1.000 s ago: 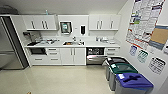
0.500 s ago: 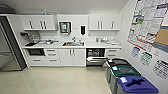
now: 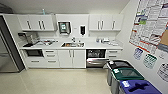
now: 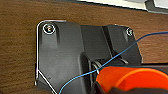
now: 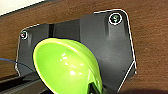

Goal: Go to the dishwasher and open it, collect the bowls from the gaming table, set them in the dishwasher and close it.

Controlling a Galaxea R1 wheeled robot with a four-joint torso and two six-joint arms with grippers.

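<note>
Kitchenette wall faced the camera across a pale glossy floor point(image 3: 55, 81). At far left stood a steel fridge point(image 3: 6, 53); next came a white counter point(image 3: 72, 46) running over white cabinets — a dark oven point(image 3: 34, 52) set in low, a coffee machine point(image 3: 30, 40) above it. Mid-counter sat a steel sink point(image 3: 72, 44), with a towel dispenser point(image 3: 64, 27) and a dark soap dispenser point(image 3: 82, 30) on the wall over it. Right of the sink, under the counter, the dishwasher point(image 3: 95, 58) stood open, door dropped partway, dark rack inside. Further right, three bins point(image 3: 126, 76) lined the poster-covered wall point(image 3: 152, 27).

Left wrist view: an orange bowl point(image 4: 132, 80) lay close against the camera, over the dark plate, a blue cable point(image 4: 110, 60) crossing; brown wood-grain surface point(image 4: 17, 50) behind. Jaw state there — cannot tell.

Right wrist view: a yellow-green bowl point(image 5: 67, 67) sat tilted, hollow facing the lens, rim near a dark part at the frame edge. Whether the jaws clenched it — cannot tell.
</note>
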